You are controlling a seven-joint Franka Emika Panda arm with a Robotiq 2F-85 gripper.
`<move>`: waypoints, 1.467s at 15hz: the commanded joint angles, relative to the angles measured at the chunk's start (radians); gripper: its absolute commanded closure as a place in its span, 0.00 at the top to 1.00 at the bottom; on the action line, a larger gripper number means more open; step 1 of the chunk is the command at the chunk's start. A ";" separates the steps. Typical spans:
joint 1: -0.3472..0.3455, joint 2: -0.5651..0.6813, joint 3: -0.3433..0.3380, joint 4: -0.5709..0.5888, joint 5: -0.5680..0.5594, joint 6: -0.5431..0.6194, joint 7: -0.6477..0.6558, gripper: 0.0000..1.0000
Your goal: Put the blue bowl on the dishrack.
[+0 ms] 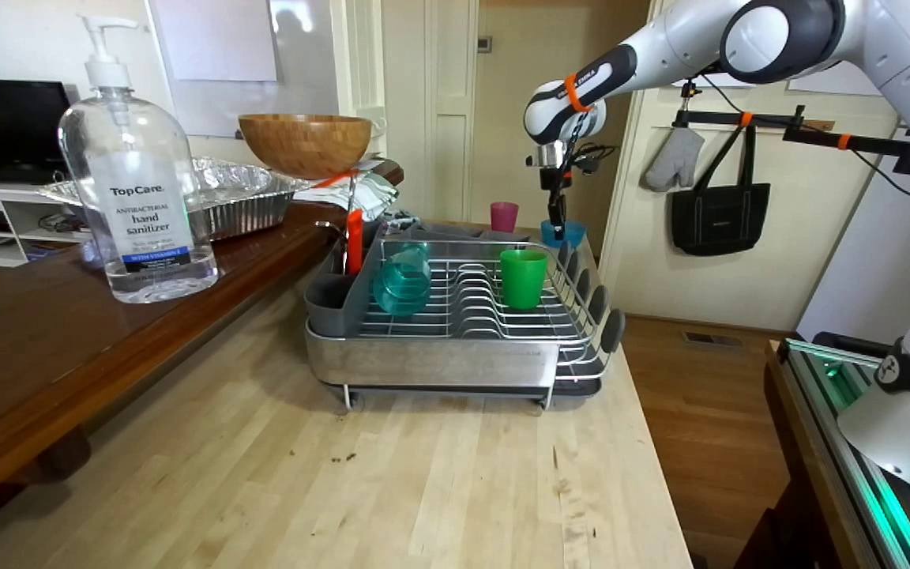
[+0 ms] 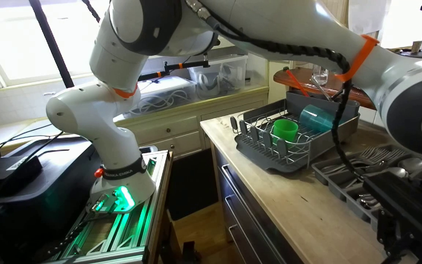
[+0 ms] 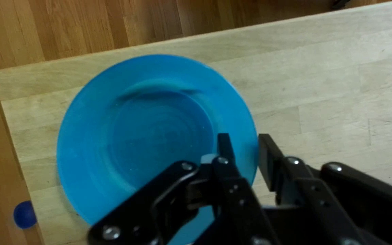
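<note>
The blue bowl (image 3: 162, 115) stands upright on the light wooden counter near its corner in the wrist view. It also shows in an exterior view (image 1: 573, 234), at the counter's far end behind the dishrack. My gripper (image 3: 244, 139) is open, with its fingers straddling the bowl's rim: one over the inside, the other outside. I cannot tell whether a finger touches the rim. The gripper also shows in an exterior view (image 1: 557, 227) in front of the bowl. The dishrack (image 1: 431, 363) stands on the counter and shows in both exterior views (image 2: 333, 145).
The rack holds a green cup (image 1: 524, 279) and a teal cup (image 1: 404, 280) lying on its side. A pink cup (image 1: 504, 216) stands behind the rack. A grey cutlery tray (image 2: 337, 192) is beside the rack. A higher brown table (image 1: 107, 371) runs along the counter.
</note>
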 commanded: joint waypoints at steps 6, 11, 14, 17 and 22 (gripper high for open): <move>0.014 -0.086 -0.016 -0.054 -0.038 0.019 0.092 0.00; -0.015 -0.348 0.044 -0.230 0.032 0.052 -0.098 0.01; -0.027 -0.503 0.067 -0.310 0.103 -0.002 -0.234 0.01; -0.008 -0.621 0.057 -0.364 0.201 -0.069 -0.356 0.01; 0.049 -0.696 0.031 -0.383 0.356 -0.243 -0.499 0.01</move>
